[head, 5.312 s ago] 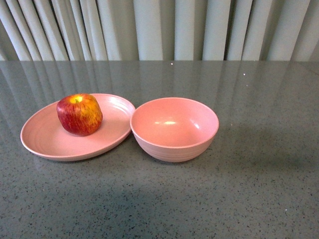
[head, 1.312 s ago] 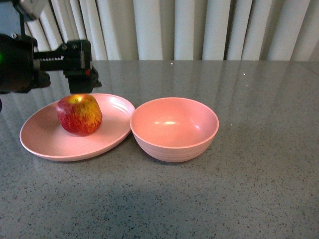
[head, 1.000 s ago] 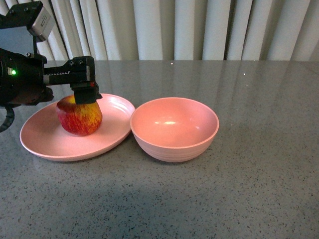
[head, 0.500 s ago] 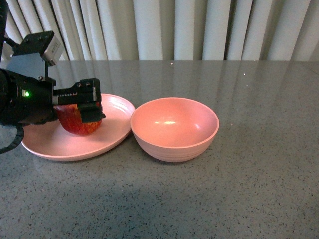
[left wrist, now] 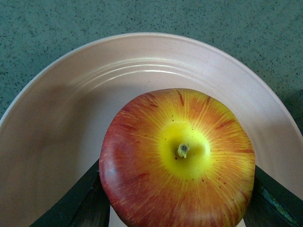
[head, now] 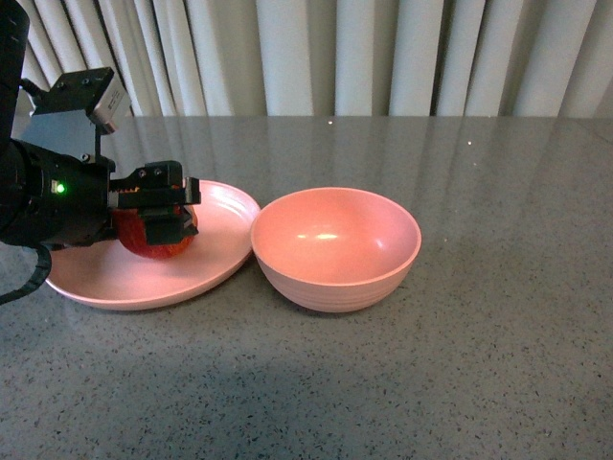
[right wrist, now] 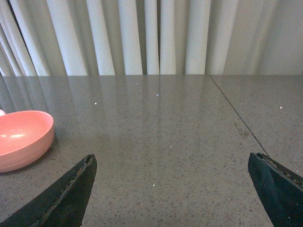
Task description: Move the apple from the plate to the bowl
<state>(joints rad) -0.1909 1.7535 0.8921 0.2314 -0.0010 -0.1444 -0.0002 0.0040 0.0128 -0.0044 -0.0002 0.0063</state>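
The red apple (head: pixel 153 241) with yellow streaks sits on the shallow pink plate (head: pixel 215 254) at the left of the table. My left gripper (head: pixel 165 213) is closing and has come down around it, one finger on each side, so the apple is mostly hidden in the front view. In the left wrist view the apple (left wrist: pixel 177 158) fills the space between the dark fingers (left wrist: pixel 83 198), stem dimple up, on the plate (left wrist: pixel 61 109). The deep pink bowl (head: pixel 335 247) stands empty just right of the plate. My right gripper (right wrist: pixel 173 189) is open and empty above bare table, with the bowl (right wrist: pixel 21 137) off to one side.
The table (head: pixel 460 364) is grey speckled stone. Pale curtains (head: pixel 335 57) hang behind its far edge. A thin seam (right wrist: pixel 236 116) runs across the tabletop in the right wrist view.
My left arm came in from the left and lowered over the plate. Its open fingers dropped from above the apple to either side of it. The apple, plate and bowl have not moved.
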